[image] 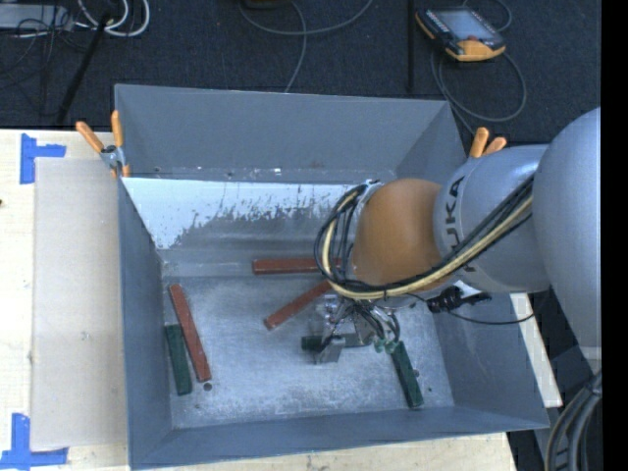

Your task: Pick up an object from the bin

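My gripper is low over the bin floor, right of the middle, partly hidden under the arm's orange cover. A reddish-brown flat stick lies slanted just to its upper left, its right end close to the gripper. To the lower right a dark green stick lies on the floor, its upper end near the gripper. A second reddish-brown stick lies along the foot of the back wall.
At the bin's left side a reddish-brown stick and a dark green stick lie side by side. The arm and its cables come in from the right over the bin's right half.
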Controlling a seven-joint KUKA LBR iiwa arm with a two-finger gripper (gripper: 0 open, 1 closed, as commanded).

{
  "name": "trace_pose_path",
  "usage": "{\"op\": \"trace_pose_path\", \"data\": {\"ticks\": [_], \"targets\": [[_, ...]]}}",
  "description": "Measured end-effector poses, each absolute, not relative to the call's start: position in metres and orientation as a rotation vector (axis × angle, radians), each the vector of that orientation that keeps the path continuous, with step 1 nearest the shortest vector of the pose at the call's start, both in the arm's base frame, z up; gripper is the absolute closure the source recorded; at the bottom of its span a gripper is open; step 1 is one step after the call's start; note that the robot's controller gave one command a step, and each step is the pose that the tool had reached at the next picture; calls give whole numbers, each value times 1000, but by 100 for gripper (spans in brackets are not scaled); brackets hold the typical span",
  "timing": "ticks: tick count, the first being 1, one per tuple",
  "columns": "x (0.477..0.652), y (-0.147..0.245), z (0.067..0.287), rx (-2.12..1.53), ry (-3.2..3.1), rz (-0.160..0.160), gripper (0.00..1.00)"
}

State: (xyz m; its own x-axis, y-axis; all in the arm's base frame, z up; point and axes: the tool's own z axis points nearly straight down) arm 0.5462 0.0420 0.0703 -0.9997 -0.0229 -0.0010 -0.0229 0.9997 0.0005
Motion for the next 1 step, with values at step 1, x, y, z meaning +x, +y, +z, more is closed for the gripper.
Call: {"op": "trace_pose_path", "data": {"ticks": [1], "targets": [[532,55,222,-68,3133,1,100]]}}
